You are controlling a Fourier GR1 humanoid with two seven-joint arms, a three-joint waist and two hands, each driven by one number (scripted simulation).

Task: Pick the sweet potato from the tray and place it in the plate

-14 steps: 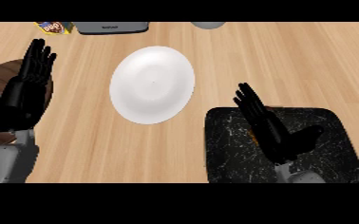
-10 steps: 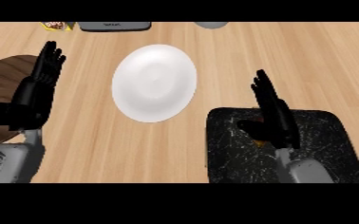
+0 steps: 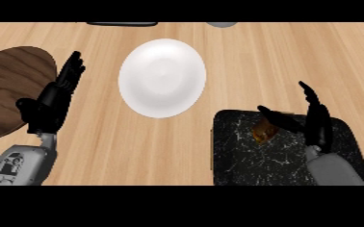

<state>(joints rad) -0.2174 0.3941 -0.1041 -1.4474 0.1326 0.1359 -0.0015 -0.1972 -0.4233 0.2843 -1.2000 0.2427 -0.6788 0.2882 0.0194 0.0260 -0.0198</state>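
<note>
A white plate (image 3: 162, 77) lies on the wooden counter at the middle. The black marbled tray (image 3: 245, 156) sits at the lower right. An orange-brown sweet potato (image 3: 266, 131) rests near the tray's far edge, partly hidden by my right thumb. My right hand (image 3: 314, 120) hovers over the tray just right of the sweet potato, fingers straight and thumb spread toward it, open. My left hand (image 3: 53, 98) stays open at the left edge, fingers up, resting.
A dark brown wooden board (image 3: 18, 79) lies at the far left, under my left hand. A dark flat object (image 3: 124, 24) and a grey round object (image 3: 222, 24) sit at the counter's far edge.
The view has shifted, so the plate sits higher and to the right. My right hand moved right across the tray, uncovering the sweet potato. The left hand moved right and turned.
</note>
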